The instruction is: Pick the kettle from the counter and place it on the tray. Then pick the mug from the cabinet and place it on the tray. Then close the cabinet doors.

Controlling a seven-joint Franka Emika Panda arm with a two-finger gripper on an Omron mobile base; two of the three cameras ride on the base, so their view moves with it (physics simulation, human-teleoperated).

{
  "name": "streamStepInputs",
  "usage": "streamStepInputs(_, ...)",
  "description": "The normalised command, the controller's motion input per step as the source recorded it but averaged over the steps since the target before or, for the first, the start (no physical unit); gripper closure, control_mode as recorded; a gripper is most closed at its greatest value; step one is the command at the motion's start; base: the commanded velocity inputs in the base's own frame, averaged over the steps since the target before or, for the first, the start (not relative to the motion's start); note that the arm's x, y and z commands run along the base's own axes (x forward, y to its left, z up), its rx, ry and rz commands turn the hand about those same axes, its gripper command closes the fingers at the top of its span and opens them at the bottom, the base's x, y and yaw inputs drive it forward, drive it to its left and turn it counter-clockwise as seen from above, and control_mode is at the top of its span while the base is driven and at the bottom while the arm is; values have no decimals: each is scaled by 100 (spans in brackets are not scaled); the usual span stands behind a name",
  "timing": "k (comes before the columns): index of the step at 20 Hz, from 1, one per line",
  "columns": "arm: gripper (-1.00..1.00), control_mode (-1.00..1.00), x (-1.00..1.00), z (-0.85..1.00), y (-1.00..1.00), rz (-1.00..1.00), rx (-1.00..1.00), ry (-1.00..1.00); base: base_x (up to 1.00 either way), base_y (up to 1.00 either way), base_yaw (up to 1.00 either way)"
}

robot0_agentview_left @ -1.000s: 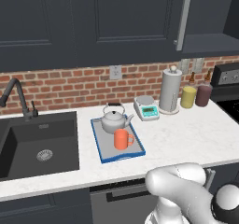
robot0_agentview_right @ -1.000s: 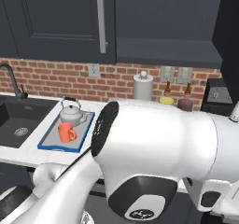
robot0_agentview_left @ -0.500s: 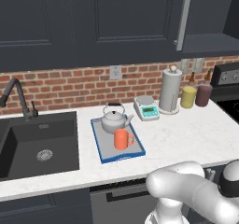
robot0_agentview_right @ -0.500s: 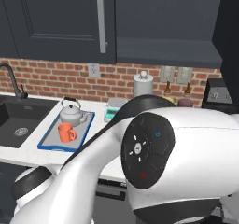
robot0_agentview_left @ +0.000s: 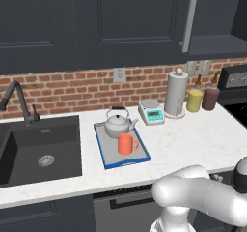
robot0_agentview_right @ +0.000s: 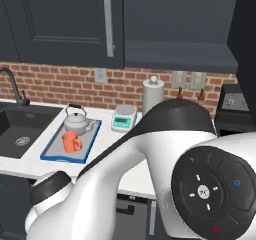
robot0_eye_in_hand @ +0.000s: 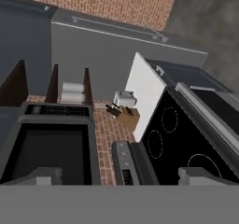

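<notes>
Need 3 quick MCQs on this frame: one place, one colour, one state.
1. Where is the mug?
A. on the tray
B. in the sink
C. on the scale

2. What colour is the tray rim?
A. red
B. blue
C. green

3. How are the cabinet doors?
A. both wide open
B. one open
C. shut

Key:
1 A, it stands on the tray in front of the kettle.
2 B, the raised edge is blue.
3 B, the upper door at the right stands open in the right base view.
</notes>
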Motion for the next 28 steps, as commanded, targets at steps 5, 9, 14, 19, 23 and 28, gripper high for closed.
streamStepInputs(5, -100, -100, 29, -23, -10, 9, -12, 0, 0, 0, 0)
streamStepInputs(9, -100, -100, 27, -33, -6, 7, -13, 0, 0, 0, 0)
streamStepInputs(14, -100, -100, 36, -23, -4, 2, -11, 0, 0, 0, 0)
streamStepInputs(19, -100, -100, 43, -7, -4, 0, -8, 0, 0, 0, 0)
streamStepInputs(23, -100, -100, 41, 0, -2, 0, -2, 0, 0, 0, 0)
streamStepInputs(28, -100, -100, 34, 0, -3, 0, 0, 0, 0, 0, 0)
